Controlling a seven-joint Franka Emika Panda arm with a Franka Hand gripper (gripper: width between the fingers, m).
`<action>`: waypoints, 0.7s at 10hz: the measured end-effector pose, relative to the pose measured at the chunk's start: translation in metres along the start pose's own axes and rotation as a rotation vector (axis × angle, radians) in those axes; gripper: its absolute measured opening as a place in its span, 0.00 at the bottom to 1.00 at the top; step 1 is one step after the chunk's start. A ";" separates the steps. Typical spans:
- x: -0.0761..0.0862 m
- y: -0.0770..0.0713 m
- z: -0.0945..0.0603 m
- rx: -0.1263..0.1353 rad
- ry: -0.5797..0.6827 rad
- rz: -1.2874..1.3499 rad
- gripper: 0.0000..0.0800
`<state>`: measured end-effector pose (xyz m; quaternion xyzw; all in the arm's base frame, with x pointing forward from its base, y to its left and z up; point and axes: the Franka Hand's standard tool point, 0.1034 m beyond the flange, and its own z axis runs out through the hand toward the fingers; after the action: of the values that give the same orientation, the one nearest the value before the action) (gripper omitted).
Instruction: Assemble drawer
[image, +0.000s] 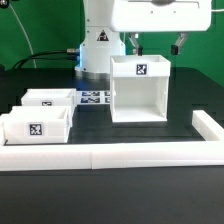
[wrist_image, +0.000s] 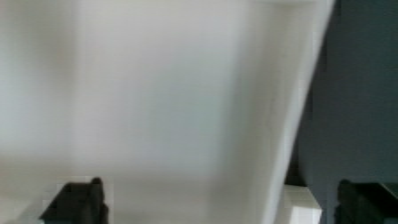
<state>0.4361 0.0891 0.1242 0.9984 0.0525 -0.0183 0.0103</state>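
Tool (image: 157, 46), jaws wide apart, hovers above the box casing (image: 140, 95) — front tray (image: 38, 126) and rear tray (image: 48, 99) sit nearby.

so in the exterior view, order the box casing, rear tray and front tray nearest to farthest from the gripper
1. box casing, just below the gripper
2. rear tray, exterior view's left
3. front tray, left, nearer the camera

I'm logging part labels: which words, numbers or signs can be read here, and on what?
No words, brands or numbers are readable in either view.
box casing: one black-and-white square tag, a pattern without letters.
farther tray and nearer tray: one such tag each.
marker board: tags too small to make out.
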 end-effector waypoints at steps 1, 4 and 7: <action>-0.002 -0.003 0.001 0.001 -0.004 0.030 0.81; -0.020 -0.010 0.015 0.000 -0.014 0.091 0.81; -0.025 -0.014 0.027 0.012 0.001 0.083 0.81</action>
<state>0.4088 0.0998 0.0976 0.9998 0.0110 -0.0179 0.0051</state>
